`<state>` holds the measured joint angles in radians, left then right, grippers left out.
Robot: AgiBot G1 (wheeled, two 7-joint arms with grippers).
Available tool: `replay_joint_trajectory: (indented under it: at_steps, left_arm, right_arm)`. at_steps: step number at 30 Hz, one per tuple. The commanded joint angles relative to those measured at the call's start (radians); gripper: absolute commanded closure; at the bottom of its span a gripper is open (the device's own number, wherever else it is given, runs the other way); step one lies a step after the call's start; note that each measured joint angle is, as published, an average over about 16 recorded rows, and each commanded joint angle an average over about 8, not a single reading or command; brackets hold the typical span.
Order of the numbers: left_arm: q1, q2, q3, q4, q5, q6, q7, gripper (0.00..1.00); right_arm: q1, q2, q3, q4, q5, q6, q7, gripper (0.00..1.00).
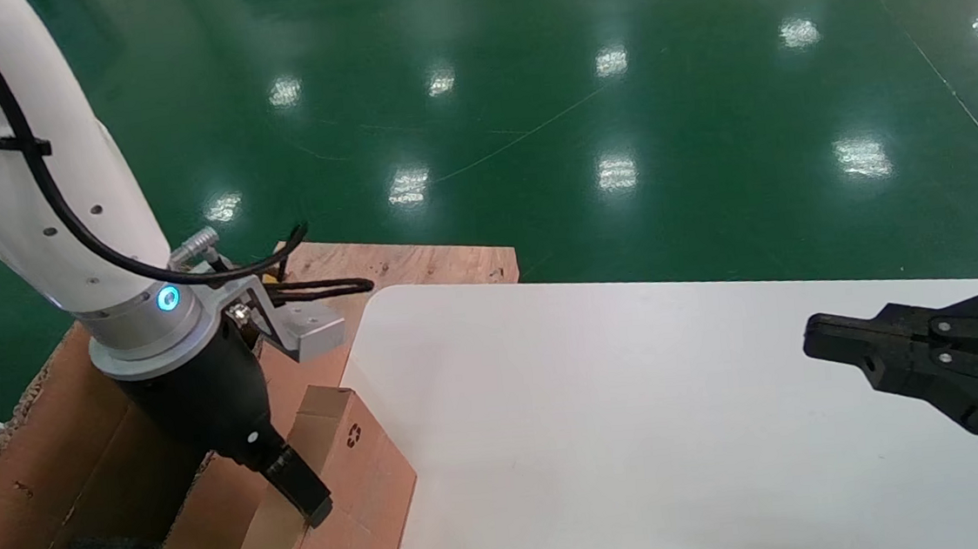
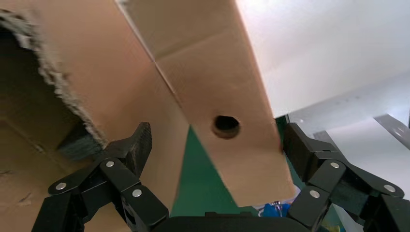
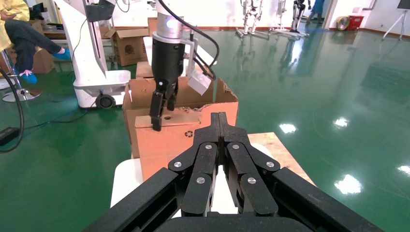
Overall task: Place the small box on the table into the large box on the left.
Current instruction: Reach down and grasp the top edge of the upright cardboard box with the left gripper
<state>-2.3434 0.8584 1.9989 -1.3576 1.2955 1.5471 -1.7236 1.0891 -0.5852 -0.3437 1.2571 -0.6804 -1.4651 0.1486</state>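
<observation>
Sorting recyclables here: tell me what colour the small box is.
Plain brown cardboard; the small box shows best in the left wrist view.

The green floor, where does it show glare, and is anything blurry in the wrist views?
Head view: rows of white lamp reflections on the green floor. Left wrist view: the small box sits so close that its edges look soft, and the table washes out white. Right wrist view: floor glare again, and the right gripper looms large and slightly soft.

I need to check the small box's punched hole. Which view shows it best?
The left wrist view: the hole in the small box faces it. The right wrist view shows it distantly; the head view doesn't show it.
</observation>
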Motion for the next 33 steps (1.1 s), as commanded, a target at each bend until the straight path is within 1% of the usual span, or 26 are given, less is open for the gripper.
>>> replay_joint_trajectory:
  at_steps: [1,13,24,33]
  left_arm:
    - [-0.011,0.006,0.019,0.000,0.000,-0.006,-0.010,0.00]
    - [0.016,0.025,0.049,-0.002,-0.037,-0.060,-0.041,0.00]
    - [0.040,0.034,0.055,-0.002,-0.016,-0.114,-0.072,0.00]
    - [0.068,0.061,0.066,-0.002,0.013,-0.146,-0.107,0.00]
  right_arm:
    - [0.000,0.000,0.000,0.000,0.000,0.000,0.000,1.00]
    - [0.000,0.000,0.000,0.000,0.000,0.000,0.000,1.00]
    - [0.000,0.000,0.000,0.000,0.000,0.000,0.000,1.00]
    - [0.000,0.000,0.000,0.000,0.000,0.000,0.000,1.00]
